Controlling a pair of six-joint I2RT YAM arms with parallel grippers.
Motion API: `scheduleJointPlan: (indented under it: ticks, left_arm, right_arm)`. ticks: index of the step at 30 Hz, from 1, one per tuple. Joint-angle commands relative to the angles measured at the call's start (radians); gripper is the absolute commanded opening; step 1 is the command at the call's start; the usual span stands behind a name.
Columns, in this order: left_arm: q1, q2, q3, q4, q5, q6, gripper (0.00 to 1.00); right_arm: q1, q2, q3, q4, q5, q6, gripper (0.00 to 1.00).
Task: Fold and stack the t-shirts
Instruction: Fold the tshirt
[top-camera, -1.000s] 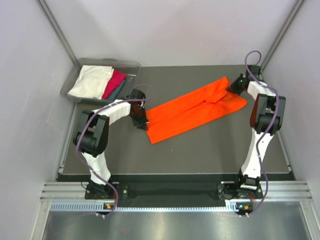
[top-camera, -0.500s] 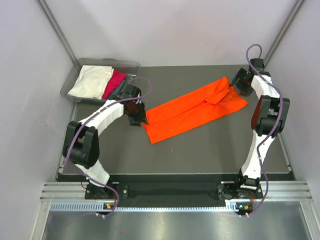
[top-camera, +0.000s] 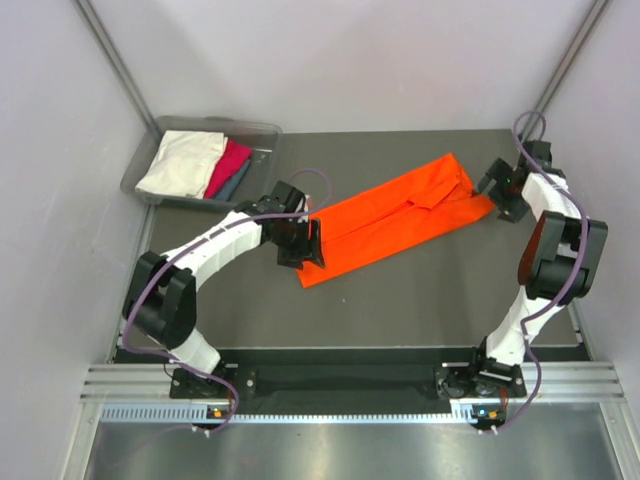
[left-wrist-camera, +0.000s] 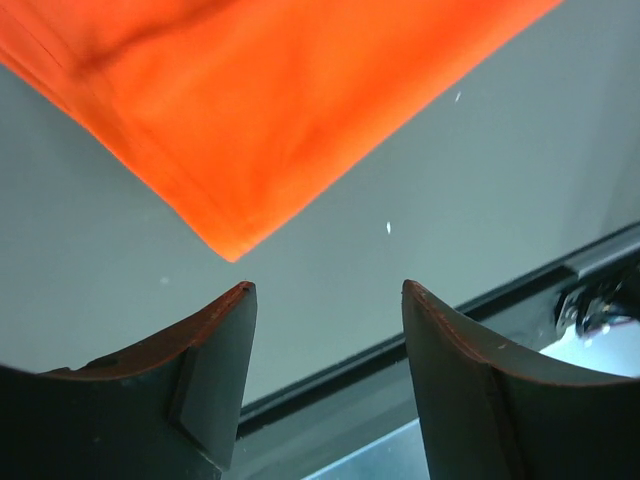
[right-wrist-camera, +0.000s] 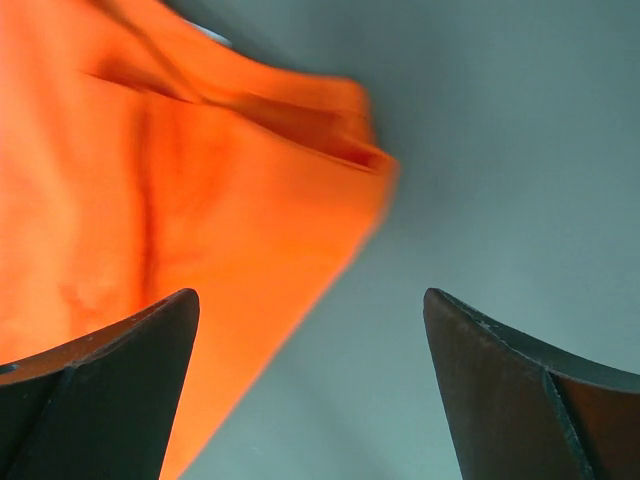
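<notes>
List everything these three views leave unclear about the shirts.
- Top view: part of the left end of the orange t-shirt, covered by the left gripper.
- Top view: the teal-grey shirt in the bin, mostly under the pink shirt and the cream shirt.
- Left wrist view: the orange t-shirt beyond one corner, cut off by the top edge.
- Right wrist view: its other end, blurred and cut off at the left edge.

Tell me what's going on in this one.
The orange t-shirt lies folded into a long strip across the table. The left hand is open at its near-left corner, the right hand open beside its far-right end; neither grips it. Other shirts lie in the grey bin at the far left.
</notes>
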Motion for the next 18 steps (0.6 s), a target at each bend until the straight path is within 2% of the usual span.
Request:
scheduleJointPlan:
  ticks: [1,6,11,18]
  left_arm:
    - [-0.011,-0.034,-0.043,0.013,0.02,-0.035,0.66]
    - [-0.02,-0.069,-0.126,0.043,-0.013,-0.057,0.68]
    - [-0.02,-0.031,-0.158,0.072,-0.019,-0.065,0.66]
    - [-0.02,-0.031,-0.189,0.079,-0.052,-0.095,0.74]
  right_arm:
    - [-0.022,-0.025,-0.079,0.1,-0.057,-0.039,0.94]
    - [-0.024,-0.04,-0.186,0.253,-0.103,-0.051,0.91]
    - [-0.027,-0.037,-0.208,0.292,-0.109,-0.056,0.91]
    - [-0.031,0.004,-0.199,0.332,-0.141,-0.06,0.87]
